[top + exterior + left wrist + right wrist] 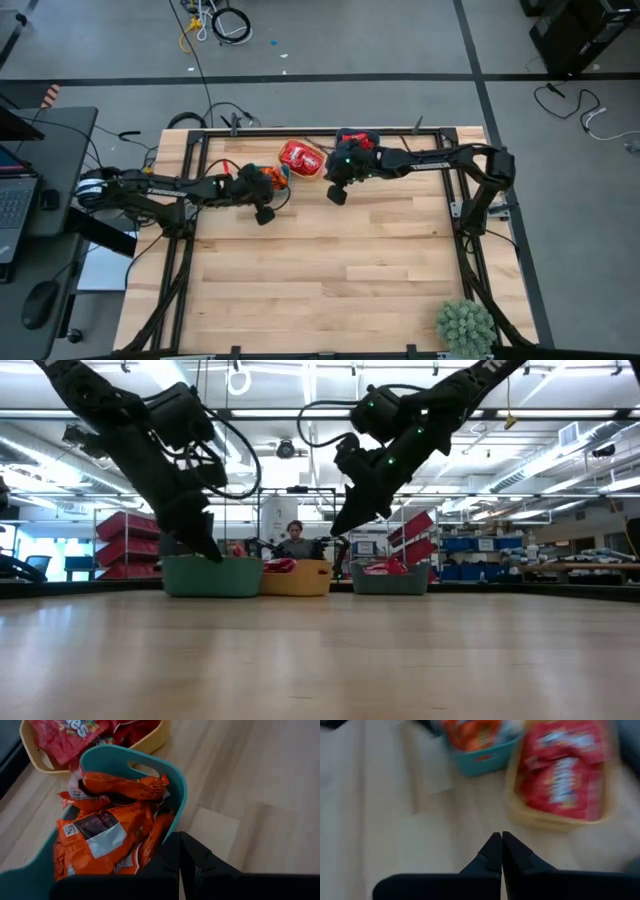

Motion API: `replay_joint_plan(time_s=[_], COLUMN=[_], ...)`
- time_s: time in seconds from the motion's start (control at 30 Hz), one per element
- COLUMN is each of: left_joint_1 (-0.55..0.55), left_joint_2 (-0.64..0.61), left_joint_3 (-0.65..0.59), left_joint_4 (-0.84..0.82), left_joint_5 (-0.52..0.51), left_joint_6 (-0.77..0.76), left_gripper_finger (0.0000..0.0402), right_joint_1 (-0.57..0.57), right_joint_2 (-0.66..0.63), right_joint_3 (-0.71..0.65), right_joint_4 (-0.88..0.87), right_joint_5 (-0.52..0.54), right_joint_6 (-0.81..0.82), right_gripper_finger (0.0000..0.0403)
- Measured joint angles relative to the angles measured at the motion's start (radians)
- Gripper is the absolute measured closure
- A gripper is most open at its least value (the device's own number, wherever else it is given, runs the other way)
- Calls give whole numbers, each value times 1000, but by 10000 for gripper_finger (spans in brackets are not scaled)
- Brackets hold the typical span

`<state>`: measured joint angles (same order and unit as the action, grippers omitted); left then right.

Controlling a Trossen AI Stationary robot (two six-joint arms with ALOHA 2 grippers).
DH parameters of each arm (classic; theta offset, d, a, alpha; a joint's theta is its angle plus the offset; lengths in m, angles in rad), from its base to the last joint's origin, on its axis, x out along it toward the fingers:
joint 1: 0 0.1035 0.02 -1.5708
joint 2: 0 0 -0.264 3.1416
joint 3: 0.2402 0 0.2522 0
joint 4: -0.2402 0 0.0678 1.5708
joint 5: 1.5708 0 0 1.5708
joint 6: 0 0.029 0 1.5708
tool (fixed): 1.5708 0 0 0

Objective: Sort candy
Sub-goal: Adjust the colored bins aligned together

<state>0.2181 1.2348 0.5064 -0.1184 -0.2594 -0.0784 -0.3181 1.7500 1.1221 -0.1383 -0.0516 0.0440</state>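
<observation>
Three small bowls stand in a row at the table's far edge. The teal bowl (178, 780) holds orange wrapped candy (110, 835). The yellow bowl (540, 822) holds red wrapped candy (565, 770). The blue bowl (390, 580) lies partly under my right arm, with red candy in it. My left gripper (179, 847) is shut with nothing in it, just on the near side of the teal bowl. My right gripper (501, 840) is also shut with nothing in it, above bare wood on the near side of the yellow bowl.
A potted plant (465, 325) stands at the table's near right corner. Black frame rails (186, 250) run along the table's sides. A person (295, 540) sits beyond the far edge. The table's near half (330, 280) is bare wood.
</observation>
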Motion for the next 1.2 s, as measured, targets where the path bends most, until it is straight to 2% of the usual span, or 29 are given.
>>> replay_joint_plan(time_s=[0.1,0.27,0.43,0.73,0.97,1.2], left_joint_1=[21,48,105,226,246,246], left_joint_2=[34,125,147,131,105,26], left_joint_3=[0,0,-1,-1,-1,-1], left_joint_4=[40,135,133,117,120,86], left_joint_5=[2,15,-100,-137,-136,-104], left_joint_6=[1,21,23,58,74,77], left_gripper_finger=[400,400,400,400,400,400], right_joint_1=[22,41,33,29,14,3], right_joint_2=[14,28,29,143,228,320], right_joint_3=[0,-6,-6,-6,44,141], right_joint_4=[-7,-15,-5,214,342,238], right_joint_5=[-36,-20,-13,-20,-44,97], right_joint_6=[-14,-23,-29,-35,23,42], right_gripper_finger=[403,403,403,403,403,403])
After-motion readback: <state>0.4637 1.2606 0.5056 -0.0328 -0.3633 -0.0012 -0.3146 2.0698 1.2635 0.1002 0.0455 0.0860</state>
